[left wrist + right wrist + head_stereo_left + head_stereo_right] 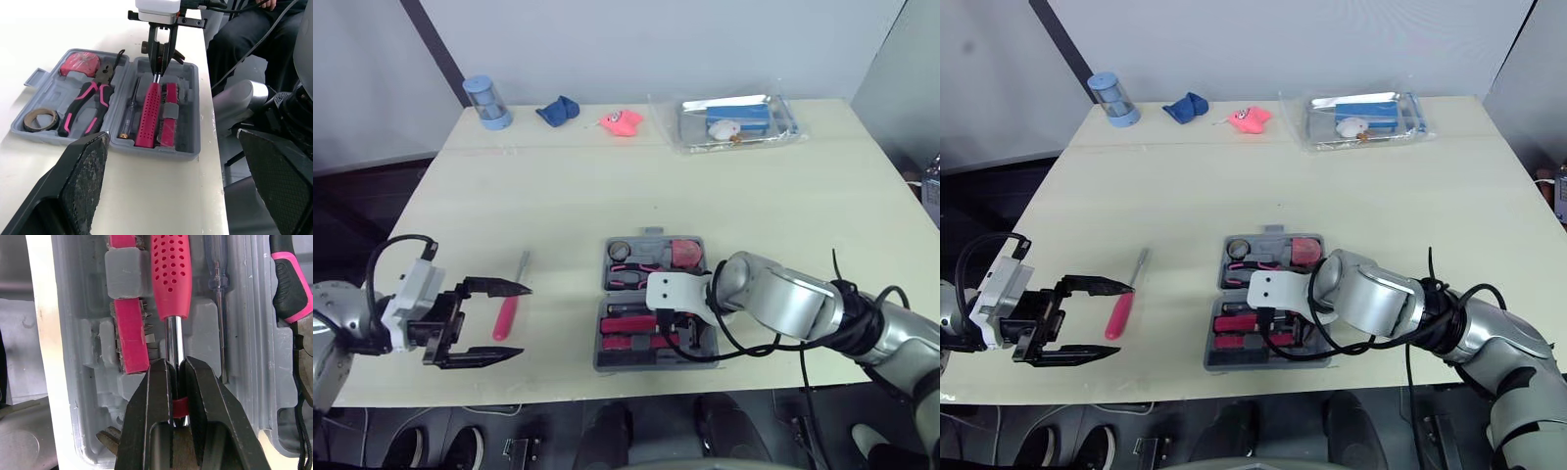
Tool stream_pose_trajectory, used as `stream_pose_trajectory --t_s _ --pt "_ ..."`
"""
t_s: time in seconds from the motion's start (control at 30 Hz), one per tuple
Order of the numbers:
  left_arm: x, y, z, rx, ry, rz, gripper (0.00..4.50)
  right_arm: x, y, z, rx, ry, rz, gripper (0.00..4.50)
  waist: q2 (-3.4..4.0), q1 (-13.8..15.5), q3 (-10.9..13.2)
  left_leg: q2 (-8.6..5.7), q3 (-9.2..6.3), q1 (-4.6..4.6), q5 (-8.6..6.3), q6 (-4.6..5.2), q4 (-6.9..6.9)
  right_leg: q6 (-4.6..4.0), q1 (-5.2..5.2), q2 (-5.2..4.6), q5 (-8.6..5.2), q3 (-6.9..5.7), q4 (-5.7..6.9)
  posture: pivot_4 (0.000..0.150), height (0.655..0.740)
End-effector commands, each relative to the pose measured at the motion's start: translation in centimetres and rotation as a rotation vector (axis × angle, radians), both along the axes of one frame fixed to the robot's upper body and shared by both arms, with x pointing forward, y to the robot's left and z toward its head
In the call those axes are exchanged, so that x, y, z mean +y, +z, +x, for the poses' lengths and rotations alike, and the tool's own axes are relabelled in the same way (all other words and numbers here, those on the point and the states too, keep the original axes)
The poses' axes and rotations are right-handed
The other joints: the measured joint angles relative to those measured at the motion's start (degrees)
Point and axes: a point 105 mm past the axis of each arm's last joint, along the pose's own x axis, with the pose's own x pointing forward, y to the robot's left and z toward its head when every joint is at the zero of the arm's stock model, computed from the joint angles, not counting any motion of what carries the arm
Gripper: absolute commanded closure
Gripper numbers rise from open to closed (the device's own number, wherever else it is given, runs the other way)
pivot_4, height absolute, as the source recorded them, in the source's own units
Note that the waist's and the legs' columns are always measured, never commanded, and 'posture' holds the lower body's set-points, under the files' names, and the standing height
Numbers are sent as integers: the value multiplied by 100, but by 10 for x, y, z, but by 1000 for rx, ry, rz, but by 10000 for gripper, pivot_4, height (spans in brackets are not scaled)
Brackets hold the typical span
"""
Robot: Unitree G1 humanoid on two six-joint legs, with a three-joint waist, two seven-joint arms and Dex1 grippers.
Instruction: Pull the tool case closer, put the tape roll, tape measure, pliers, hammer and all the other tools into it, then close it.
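Right gripper (176,364): fingers clamped on the chrome shaft of the hammer (171,274), close to its head. The tool lies in its slot in the tool case (156,149). The red dotted grip runs away from the fingertips, with the bit strip (131,340) just beside one finger and the slim screwdriver (217,279) near the other.

Judgement: rigid, head-heavy, polished shaft likely slippery. A hold near the head limits swing.

Left gripper (523,320): fingers wide apart. The pink screwdriver (506,315) lies on the table near the fingertips. Light and stiff; take it by the handle.
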Motion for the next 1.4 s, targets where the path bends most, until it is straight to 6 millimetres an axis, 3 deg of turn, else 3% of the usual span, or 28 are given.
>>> stream_pose_trajectory --t_s 0.03,0.13,0.23,0.47,0.53,0.63,0.67,0.7,0.73,0.8,0.9,0.93,1.4 --pt "-2 5 -3 -10 -60 4 0 3 2 0 -50 53 13 40340 0 0 0 0 0 0 0 0 0 0 0 0 0 0 0 1500 7400" --pt "-3 5 -3 -9 -62 0 0 0 2 0 -49 52 10 28341 0 2 0 0 0 0 0 0 0 0 0 0 0 0 0 1500 7400" --pt "-3 5 -3 -7 -64 -5 0 -1 5 5 -73 31 29 12848 0 2 0 0 0 0 0 0 0 0 0 0 0 0 0 1500 7400" --pt "-6 6 -4 -11 -71 -25 0 2 22 7 -65 27 152 12848 0 8 0 0 1 0 0 0 0 0 0 0 0 0 -1 1500 7400" --pt "-8 8 -4 -14 -77 -37 0 9 36 12 -110 67 325 12848 -6 23 -3 0 1 0 0 0 0 0 1 0 0 0 -1 1500 7400" --pt "-9 8 -4 -14 -74 -49 0 3 40 13 -89 78 480 12848 -8 40 -4 -1 4 -1 0 0 1 0 2 -2 0 1 -2 1500 7400" --pt "-9 7 -4 -12 -73 -50 0 3 40 13 -77 73 519 18704 -7 43 -4 -1 4 -1 0 0 2 0 5 -2 0 1 -3 1500 7400" --pt "-9 7 -5 -11 -72 -50 0 3 39 14 -75 69 547 19525 -7 41 -4 -1 4 -1 0 0 3 0 5 -2 0 1 -3 1500 7400" --pt "-9 6 -5 -10 -72 -51 0 5 36 13 -69 84 564 25687 -7 17 -3 -1 5 -1 0 0 5 0 5 -1 0 2 -2 1500 7400" --pt "-9 5 -4 -10 -72 -54 0 11 26 11 -57 119 582 28701 -9 7 -4 0 3 2 0 0 8 0 4 2 0 2 6 1500 7400" --pt "-9 4 -4 -9 -72 -58 0 15 10 5 -23 171 580 42066 -7 14 -3 2 3 4 0 0 7 0 5 5 0 3 5 1500 7400" --pt "-9 4 -4 -9 -72 -58 0 15 5 5 -15 183 569 44504 -8 15 -3 2 4 2 0 0 7 0 5 4 0 3 4 1500 7400" --pt "-5 -1 -6 -4 -54 -59 0 8 -47 10 14 163 433 44504 -9 15 -4 1 3 5 0 0 13 0 6 5 0 4 9 1500 7400"
